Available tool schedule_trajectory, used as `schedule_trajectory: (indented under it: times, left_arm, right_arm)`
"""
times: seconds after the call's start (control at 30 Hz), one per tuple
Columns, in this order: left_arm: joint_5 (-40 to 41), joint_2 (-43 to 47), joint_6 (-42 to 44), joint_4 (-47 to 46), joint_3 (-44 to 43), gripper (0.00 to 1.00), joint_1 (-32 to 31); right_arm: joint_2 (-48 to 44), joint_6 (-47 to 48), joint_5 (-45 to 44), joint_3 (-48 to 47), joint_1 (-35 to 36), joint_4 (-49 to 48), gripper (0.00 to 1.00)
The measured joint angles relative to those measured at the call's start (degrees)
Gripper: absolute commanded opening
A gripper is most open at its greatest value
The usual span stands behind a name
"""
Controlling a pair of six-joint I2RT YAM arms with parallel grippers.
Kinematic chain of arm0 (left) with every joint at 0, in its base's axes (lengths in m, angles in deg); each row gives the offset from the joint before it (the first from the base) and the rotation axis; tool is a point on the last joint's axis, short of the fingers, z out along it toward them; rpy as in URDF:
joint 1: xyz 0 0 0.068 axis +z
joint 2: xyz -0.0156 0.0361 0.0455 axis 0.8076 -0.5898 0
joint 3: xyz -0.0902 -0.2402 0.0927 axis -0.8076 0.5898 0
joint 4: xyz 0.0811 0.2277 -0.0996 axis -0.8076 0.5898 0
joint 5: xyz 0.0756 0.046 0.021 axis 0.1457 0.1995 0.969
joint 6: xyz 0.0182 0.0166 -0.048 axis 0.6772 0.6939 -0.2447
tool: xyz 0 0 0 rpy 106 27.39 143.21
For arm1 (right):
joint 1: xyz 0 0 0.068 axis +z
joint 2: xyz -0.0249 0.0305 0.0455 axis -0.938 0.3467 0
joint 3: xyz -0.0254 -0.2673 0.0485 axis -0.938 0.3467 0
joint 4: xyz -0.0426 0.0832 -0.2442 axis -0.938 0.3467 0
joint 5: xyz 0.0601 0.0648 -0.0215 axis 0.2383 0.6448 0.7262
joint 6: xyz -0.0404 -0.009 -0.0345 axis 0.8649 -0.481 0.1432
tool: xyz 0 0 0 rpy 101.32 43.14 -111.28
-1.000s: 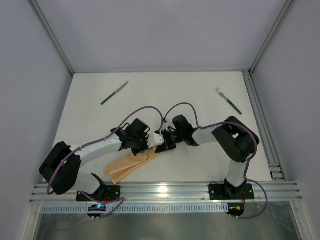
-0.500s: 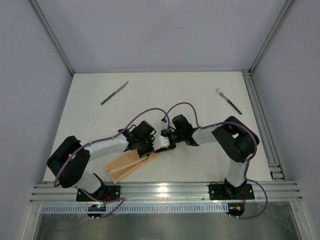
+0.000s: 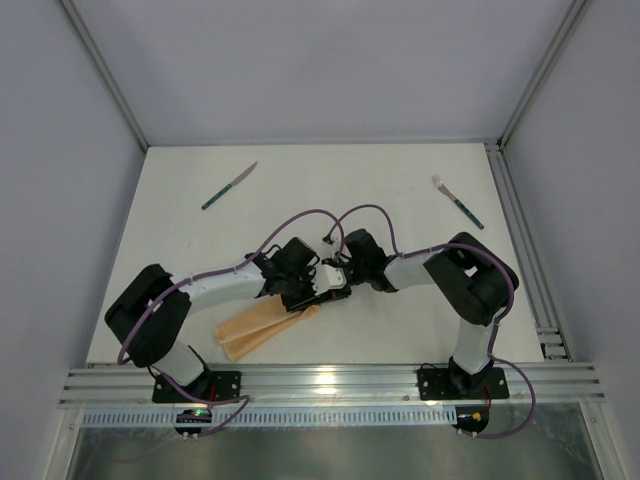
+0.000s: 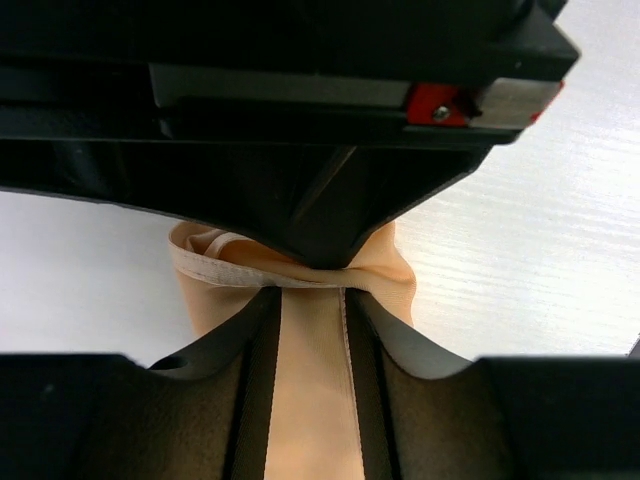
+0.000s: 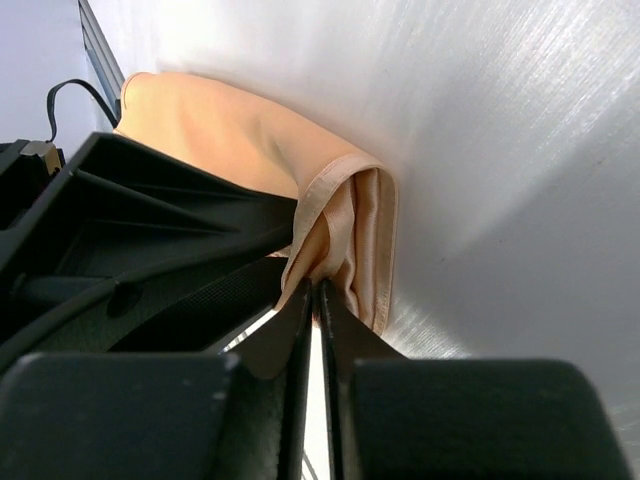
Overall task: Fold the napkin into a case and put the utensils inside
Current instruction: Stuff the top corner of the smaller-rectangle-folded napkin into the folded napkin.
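Observation:
The peach-orange napkin (image 3: 255, 326) lies folded into a narrow band near the table's front. Its right end is lifted where both grippers meet. My right gripper (image 3: 336, 286) is shut, pinching a fold at that end (image 5: 317, 290) of the napkin (image 5: 230, 130). My left gripper (image 3: 314, 291) faces it, its jaws apart (image 4: 312, 300), with a flat strip of napkin (image 4: 310, 400) running between the fingers (image 4: 250, 400). The green-handled knife (image 3: 229, 186) lies at the back left. At the back right lies the fork (image 3: 457, 202). Both utensils are far from the grippers.
The left gripper's black body (image 5: 150, 220) fills the left of the right wrist view, almost touching my right fingers. An aluminium rail (image 3: 330, 382) runs along the near edge, with another rail (image 3: 525, 250) on the right. Grey walls enclose the white table (image 3: 340, 190).
My left arm has slid right toward the right gripper and its jaws have widened. The right gripper stayed in place on the napkin's end. Knife and fork have not moved.

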Motion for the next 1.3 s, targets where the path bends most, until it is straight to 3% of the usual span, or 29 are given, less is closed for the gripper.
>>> schedule_trajectory:
  times: [0.13, 0.4, 0.7, 1.03, 1.3]
  left_arm:
    - [0.0, 0.1, -0.3, 0.4, 0.0, 0.29, -0.2]
    - [0.2, 1.3, -0.8, 0.2, 1.3, 0.29, -0.2]
    - [0.1, 1.8, -1.0, 0.1, 1.7, 0.3, 0.6]
    - [0.3, 1.9, -1.0, 0.4, 1.9, 0.3, 1.1]
    - [0.5, 1.9, -1.0, 0.3, 1.9, 0.31, 1.4]
  right_arm:
    - [0.0, 0.0, 0.0, 0.0, -0.5, 0.1, 0.27]
    - [-4.7, 3.0, -1.2, 0.1, -3.7, 5.7, 0.4]
    - [-6.5, 2.6, -1.5, -1.0, -2.7, 6.3, 0.31]
    - [1.1, -4.7, 0.8, -2.4, 0.7, -2.4, 0.34]
    - [1.6, -6.6, -0.7, -2.4, 0.9, -2.7, 0.34]
